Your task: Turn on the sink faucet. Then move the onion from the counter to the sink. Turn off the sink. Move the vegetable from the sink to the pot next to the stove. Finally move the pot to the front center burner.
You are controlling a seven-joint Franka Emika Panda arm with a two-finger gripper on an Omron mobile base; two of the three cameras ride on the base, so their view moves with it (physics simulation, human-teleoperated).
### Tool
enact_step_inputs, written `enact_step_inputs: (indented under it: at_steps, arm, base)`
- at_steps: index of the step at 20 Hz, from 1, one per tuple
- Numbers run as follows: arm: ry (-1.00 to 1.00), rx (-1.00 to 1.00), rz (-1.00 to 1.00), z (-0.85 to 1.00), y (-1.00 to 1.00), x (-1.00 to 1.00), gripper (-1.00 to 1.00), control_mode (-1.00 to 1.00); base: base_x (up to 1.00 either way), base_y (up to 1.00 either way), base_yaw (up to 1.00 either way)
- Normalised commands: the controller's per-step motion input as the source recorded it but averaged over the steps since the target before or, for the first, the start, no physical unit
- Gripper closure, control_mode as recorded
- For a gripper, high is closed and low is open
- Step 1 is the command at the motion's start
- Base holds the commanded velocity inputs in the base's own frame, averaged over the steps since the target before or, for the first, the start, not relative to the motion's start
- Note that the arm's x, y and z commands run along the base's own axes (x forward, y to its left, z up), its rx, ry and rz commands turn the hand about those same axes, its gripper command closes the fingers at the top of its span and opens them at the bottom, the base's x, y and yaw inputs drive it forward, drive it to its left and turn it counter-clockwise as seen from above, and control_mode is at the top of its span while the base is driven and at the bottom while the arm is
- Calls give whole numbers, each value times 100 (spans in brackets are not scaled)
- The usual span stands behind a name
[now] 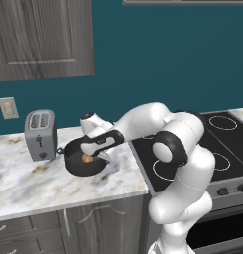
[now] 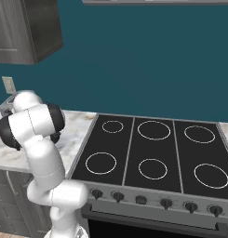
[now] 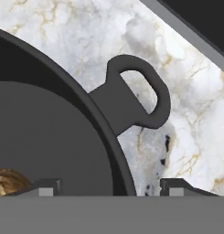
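While the hand [image 3: 104, 185] straddles its rim, the pot [image 1: 83, 159] holds the onion [image 1: 87, 158].

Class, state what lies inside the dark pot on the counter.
Inside the pot lies the tan-brown onion. The arm covers part of the pot's interior, so that part stays unseen.

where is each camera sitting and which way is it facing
Left base view: behind-left of the white arm, facing the marble counter, round black pot, silver toaster.
Right base view: behind-right, facing the black glass stove; arm at left.
Hand view: on the hand, over the pot's rim and loop handle.
All share the counter.
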Motion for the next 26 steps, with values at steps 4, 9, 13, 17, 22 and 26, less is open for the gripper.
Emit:
enact_step_inputs:
  at_steps: [4, 9, 13, 17, 22, 26]
  arm:
    - [-1, 0, 0, -5, 0, 0, 100, -100]
    - [-8, 0, -14, -21, -7, -12, 100, -100]
    - [-18, 0, -28, 10, -26, -51, 100, -100]
    - [-17, 3, -30, 46, -38, -48, 100, -100]
    - [-5, 9, -32, 41, -50, -52, 100, -100]
    - [-3, 10, -36, 34, -56, -56, 100, -100]
  base:
    - [0, 0, 0]
    - [0, 0, 0]
    - [0, 0, 0]
    - [0, 0, 0]
    - [0, 0, 0]
    - [0, 0, 0]
